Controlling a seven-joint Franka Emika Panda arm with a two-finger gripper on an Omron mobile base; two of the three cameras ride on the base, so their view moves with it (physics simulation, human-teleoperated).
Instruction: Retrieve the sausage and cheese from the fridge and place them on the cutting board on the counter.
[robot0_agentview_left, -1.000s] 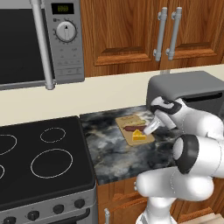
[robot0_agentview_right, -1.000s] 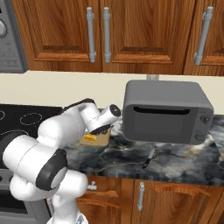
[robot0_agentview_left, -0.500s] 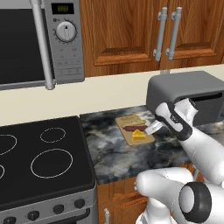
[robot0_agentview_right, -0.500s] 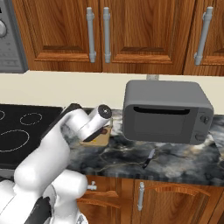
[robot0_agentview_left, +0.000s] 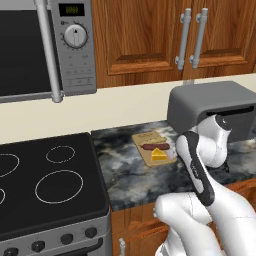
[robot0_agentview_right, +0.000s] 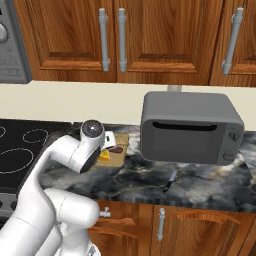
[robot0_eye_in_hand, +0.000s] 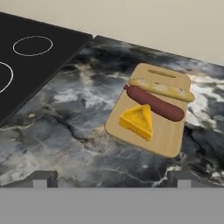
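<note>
No readable writing anywhere you look, just a blurry microwave (robot0_agentview_left: 75, 37) display. The sausage (robot0_eye_in_hand: 155, 103) lies diagonally across the cutting board (robot0_eye_in_hand: 168, 139), touching a pale baguette (robot0_eye_in_hand: 162, 89) on its far side, with the cheese (robot0_eye_in_hand: 138, 121) just beside it. The board sits mid-counter (robot0_eye_in_hand: 65, 131), between the stovetop (robot0_eye_in_hand: 26, 65) and the toaster oven (robot0_agentview_right: 190, 127). Your gripper (robot0_eye_in_hand: 111, 178) hovers spread wide, holding nothing.

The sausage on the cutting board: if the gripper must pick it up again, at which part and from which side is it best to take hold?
Probably at the middle of the sausage, coming straight down from above. It lies flat on the cutting board, so only its top and long sides are free. The fingers should close across its narrow width. Space is tight: the bread stick lies close along one side and the cheese near the other.
</note>
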